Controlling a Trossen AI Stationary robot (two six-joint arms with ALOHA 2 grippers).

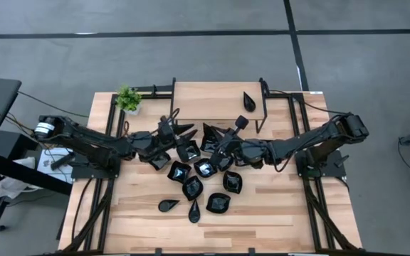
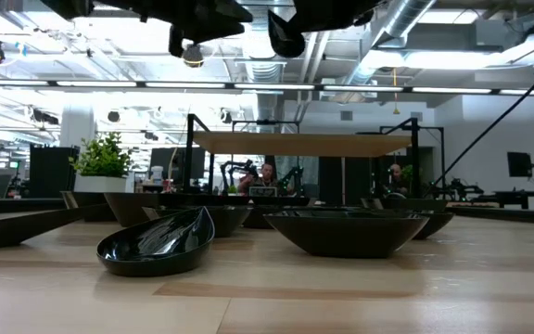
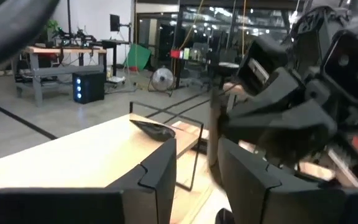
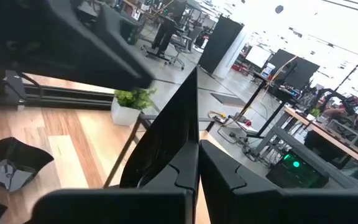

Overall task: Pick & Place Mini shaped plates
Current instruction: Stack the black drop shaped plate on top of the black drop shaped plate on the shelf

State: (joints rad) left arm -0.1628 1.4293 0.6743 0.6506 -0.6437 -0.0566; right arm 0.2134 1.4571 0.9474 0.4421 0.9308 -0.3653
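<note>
Two arms meet over the middle of the table, raised above the wood. The left gripper hangs near the front edge of the raised shelf; its fingers stand apart with a clear gap and nothing between them. The right gripper sits just beside it, fingers pressed together on a thin black plate held on edge. Most of the mini shaped plates lie clustered at the table's centre under both grippers, with several spread toward the near edge, among them a teardrop plate. One leaf-shaped plate rests on the shelf toward its right end. The small potted plant stands at the far left corner.
</note>
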